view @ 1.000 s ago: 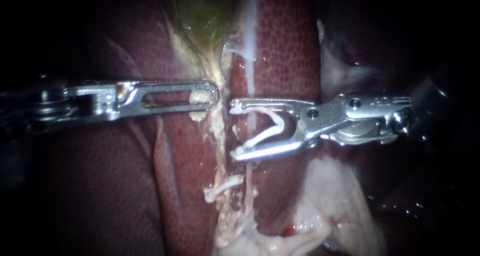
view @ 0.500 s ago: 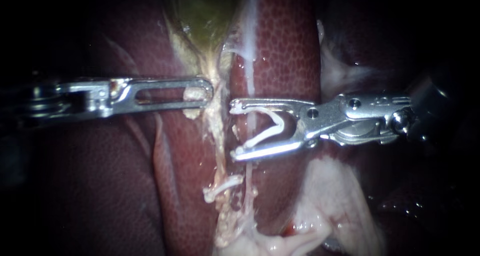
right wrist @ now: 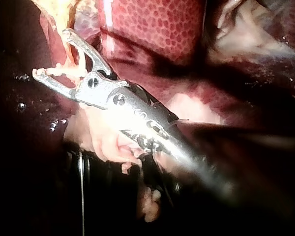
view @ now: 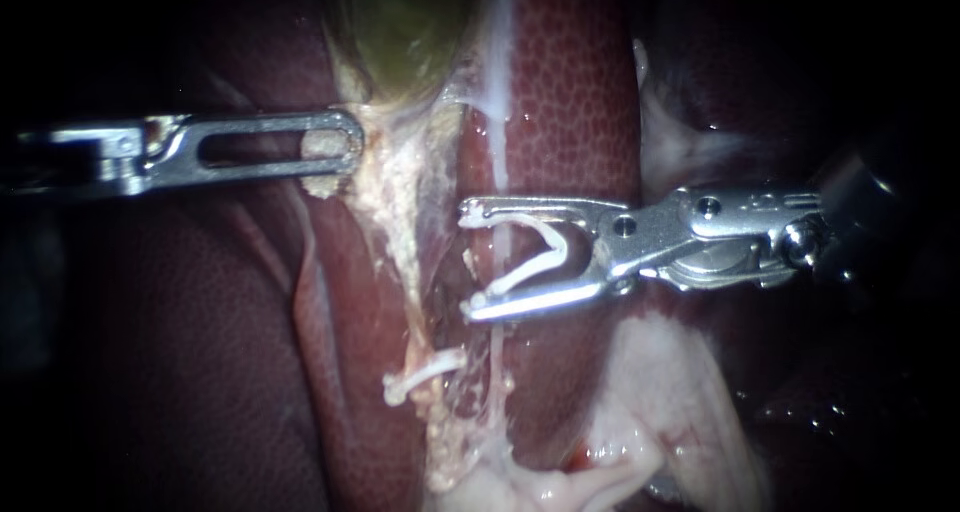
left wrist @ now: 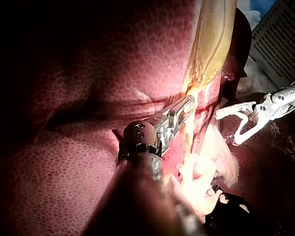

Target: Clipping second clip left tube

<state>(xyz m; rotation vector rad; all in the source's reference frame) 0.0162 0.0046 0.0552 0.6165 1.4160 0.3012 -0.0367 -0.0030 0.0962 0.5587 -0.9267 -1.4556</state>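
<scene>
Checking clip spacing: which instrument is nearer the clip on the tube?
Right instrument: just above the placed clip, carrying a new clip. Left instrument grips tissue farther up, beside the gallbladder.

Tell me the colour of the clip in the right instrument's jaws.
White. The clip shows best in the endoscope view.

The green gallbladder (view: 405, 32) lies on the mottled dark-red liver (view: 560, 102), with pale glistening tissue (view: 670, 402) just below it.

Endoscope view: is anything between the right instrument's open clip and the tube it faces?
Nothing visible. The open clip in the right instrument faces the tube across a small gap; a closed clip sits lower down.
</scene>
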